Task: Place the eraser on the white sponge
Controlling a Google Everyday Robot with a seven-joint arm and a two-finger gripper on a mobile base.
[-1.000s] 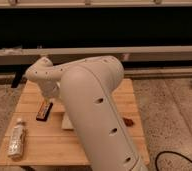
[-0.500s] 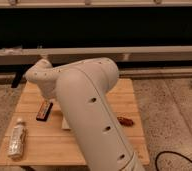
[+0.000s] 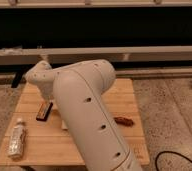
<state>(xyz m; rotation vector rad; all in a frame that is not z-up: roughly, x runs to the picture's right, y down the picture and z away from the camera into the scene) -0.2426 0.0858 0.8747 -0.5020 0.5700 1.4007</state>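
Eraser (image 3: 44, 111) flat on the bench (image 3: 34, 150) just below the hand (image 3: 50, 98), apart from white sponge (image 3: 64, 123) edging out beside it under the arm (image 3: 89, 115), hand's state cannot be told, clear bottle (image 3: 16, 140) lying farther out from the hand.

Cream-white arm (image 3: 89, 110) hiding the claw, over a honey-wood table (image 3: 124, 95); eraser (image 3: 43, 111) black, orange-striped; bottle (image 3: 16, 140) pale.

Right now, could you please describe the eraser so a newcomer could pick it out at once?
On the wooden table, look left of the white arm, whose gripper is hidden behind it. The eraser lies beside the arm, right of the clear bottle. It is the only small, flat, dark block with an orange-red stripe; the reddish-brown object lies on the arm's other side.
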